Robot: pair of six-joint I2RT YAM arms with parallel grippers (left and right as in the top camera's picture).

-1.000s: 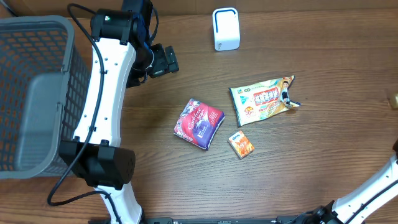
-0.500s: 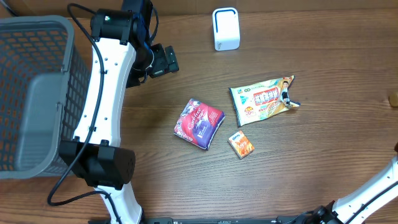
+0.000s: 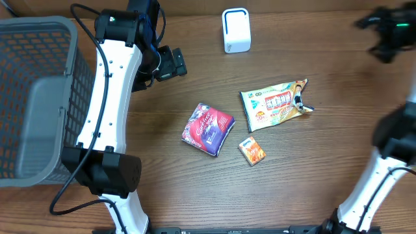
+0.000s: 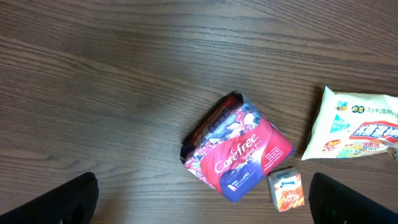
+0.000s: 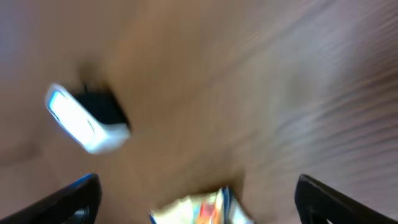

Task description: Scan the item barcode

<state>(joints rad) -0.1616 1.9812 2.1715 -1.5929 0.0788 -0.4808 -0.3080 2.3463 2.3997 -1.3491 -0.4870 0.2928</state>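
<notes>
Grey basket (image 3: pixel 26 65) L, white scanner (image 3: pixel 236 30) rear

View blurred throughout. White scanner (image 5: pixel 87 127) at left on wooden table (image 5: pixel 280 81), dark patch just behind it. Packet (image 5: pixel 202 211) edge at bottom centre (print unreadable). Right gripper (image 5: pixel 196 193) fingers in lower corners, wide apart, nothing between.

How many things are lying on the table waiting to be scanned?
3. The red Carefree pack lies in the middle, the white-and-green packet is to its right in the overhead view, and the little orange box sits near both. The grey basket may hide more.
</notes>
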